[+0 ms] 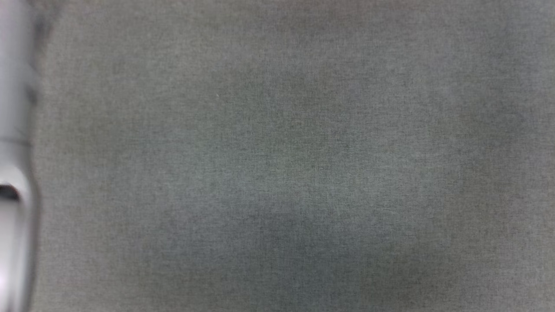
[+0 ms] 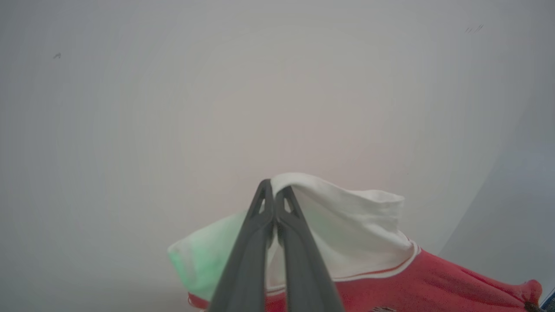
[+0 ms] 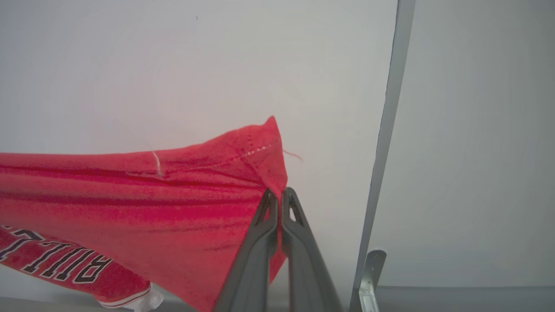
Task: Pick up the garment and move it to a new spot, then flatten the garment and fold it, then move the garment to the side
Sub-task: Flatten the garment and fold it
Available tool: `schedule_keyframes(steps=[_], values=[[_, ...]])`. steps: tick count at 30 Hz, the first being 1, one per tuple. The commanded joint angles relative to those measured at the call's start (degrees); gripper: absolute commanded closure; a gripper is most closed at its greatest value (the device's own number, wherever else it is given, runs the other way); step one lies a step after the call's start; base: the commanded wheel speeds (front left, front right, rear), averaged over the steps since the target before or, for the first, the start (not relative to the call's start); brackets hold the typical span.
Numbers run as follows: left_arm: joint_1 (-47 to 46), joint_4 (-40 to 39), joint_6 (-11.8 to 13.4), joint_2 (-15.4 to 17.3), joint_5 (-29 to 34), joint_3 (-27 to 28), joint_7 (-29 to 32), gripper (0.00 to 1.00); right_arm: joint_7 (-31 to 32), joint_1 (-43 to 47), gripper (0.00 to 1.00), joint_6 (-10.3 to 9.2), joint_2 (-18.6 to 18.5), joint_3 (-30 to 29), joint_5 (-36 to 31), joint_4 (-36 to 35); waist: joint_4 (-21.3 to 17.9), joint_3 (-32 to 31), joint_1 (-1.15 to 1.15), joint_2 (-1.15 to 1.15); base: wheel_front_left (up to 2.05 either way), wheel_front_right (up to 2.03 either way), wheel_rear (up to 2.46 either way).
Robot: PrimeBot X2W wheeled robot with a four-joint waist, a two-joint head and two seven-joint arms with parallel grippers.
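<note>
Both grippers pinch the small red jersey [image 3: 151, 195] at opposite ends. In the left wrist view, the left gripper [image 2: 275, 190] has its two dark fingers pressed together on a fold of the white sleeve [image 2: 355, 216]. From there the red body trails off to the right of the fingers. In the right wrist view, the right gripper [image 3: 277, 195] is clamped on a pointed red corner of the cloth. The body stretches away to the left of that view, where the black "BULLS" lettering [image 3: 60, 260] reads upside down.

The jersey therefore lies between the two arms, its long axis running from the sleeve in the left grip to the corner in the right, and neither arm is the nearer. Any carry to a new spot, or any laying flat, likely depends on both arms travelling together so the span neither sags nor tears free.

Behind the cloth lies a white surface [image 3: 173, 65], bordered by a metal strip [image 3: 386, 130] with a small bracket [image 3: 368, 277] at its foot. Whether the jersey hangs clear of that surface cannot be told. The head view gives a blurred pale forearm [image 1: 13, 151] at its left edge against a grey woven surface [image 1: 303, 173].
</note>
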Motion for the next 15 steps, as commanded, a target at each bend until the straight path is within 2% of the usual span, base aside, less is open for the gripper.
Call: schedule_keyframes(steps=[1,5,10,15], values=[[1.4,0.0,-0.1,0.9,0.3,-0.1,-0.4,1.0,0.2,1.1,1.0,-0.38,-0.9,0.6,0.8,-0.2,0.2,-0.8,0.0,0.0,0.0,0.0,0.0],[12.3,-4.1,-0.5,-0.7,-3.3,-2.3,-0.3,1.0,1.9,8.5,1.0,-0.27,-1.4,4.9,5.1,-3.6,0.4,-2.3,0.0,0.0,0.0,0.0,0.0],[27.2,-14.0,-0.5,1.7,-8.9,-4.9,0.5,1.0,4.4,19.8,1.0,-0.25,-4.8,10.2,12.9,-12.6,0.7,-4.8,0.0,0.0,0.0,0.0,0.0],[42.0,-24.7,-0.1,4.2,-11.7,-5.3,0.1,1.0,6.7,32.8,1.0,-0.25,-10.3,14.5,20.1,-24.4,0.6,-7.6,0.0,0.0,0.0,0.0,0.0]])
